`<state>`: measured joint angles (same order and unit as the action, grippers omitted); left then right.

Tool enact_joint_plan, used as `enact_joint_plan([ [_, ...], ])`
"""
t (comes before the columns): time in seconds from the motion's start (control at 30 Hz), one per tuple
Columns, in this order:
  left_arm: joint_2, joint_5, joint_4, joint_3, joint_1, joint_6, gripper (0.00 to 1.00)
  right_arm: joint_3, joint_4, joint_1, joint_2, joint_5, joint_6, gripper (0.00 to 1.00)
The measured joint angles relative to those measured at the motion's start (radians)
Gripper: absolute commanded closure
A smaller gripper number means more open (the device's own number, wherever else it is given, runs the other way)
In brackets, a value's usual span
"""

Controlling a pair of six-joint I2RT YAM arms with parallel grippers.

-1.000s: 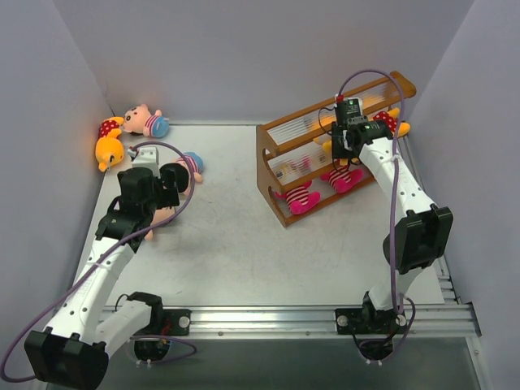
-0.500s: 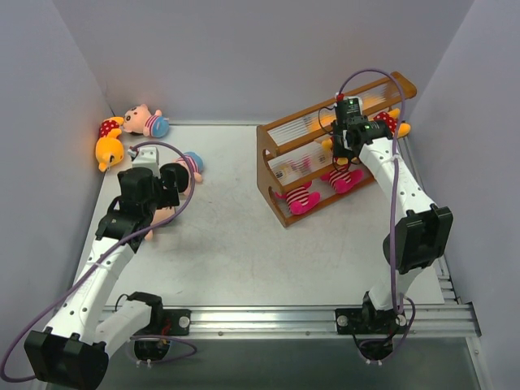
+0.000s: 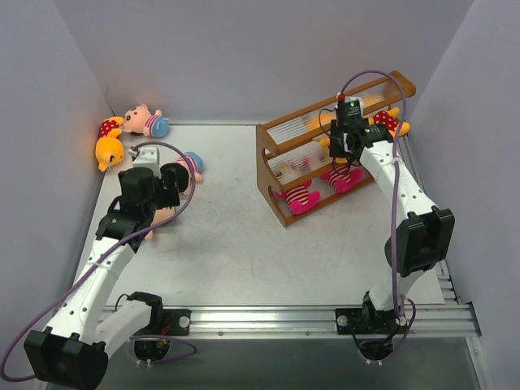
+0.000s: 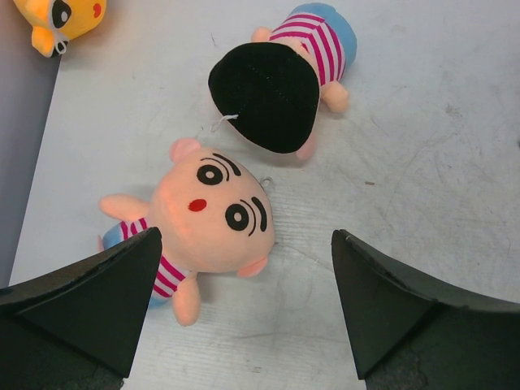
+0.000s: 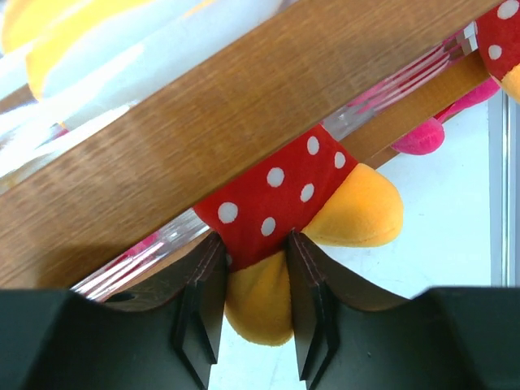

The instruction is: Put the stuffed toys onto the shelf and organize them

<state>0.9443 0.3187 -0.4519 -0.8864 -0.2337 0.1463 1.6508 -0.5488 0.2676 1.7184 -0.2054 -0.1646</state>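
Yellow bear point(image 5: 357, 215) sits pinched inside the right tool point(image 5: 253, 313), at the shelf point(image 5: 244, 106).

Table point(image 3: 236, 236): pale grey, scuffed. Shelf point(image 3: 268, 166) stands on the far right part, set at an angle. Far left corner: bear point(image 3: 106, 148) and boy doll point(image 3: 145, 122), close together. Nearer, left side: second boy point(image 4: 276, 73) face down, black hair up. Third boy point(image 4: 213, 213) lies face up just beside that head. Rail point(image 3: 276, 315) runs along the near edge.

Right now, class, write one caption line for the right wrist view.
Right end effector clamps a yellow, red-polka-dot bear at the shelf's wooden rail.
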Motion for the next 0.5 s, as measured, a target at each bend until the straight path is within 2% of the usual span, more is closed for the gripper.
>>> enact_joint_plan([
  [0.27, 0.000, 0.000, 0.000, 0.000, 0.000, -0.001, 0.06, -0.004, 0.008, 0.000, -0.021, 0.004, -0.010, 0.52],
  [0.5, 0.000, 0.000, 0.000, 0.000, 0.000, -0.001, 0.06, -0.010, 0.026, 0.000, -0.045, 0.014, -0.016, 0.46],
])
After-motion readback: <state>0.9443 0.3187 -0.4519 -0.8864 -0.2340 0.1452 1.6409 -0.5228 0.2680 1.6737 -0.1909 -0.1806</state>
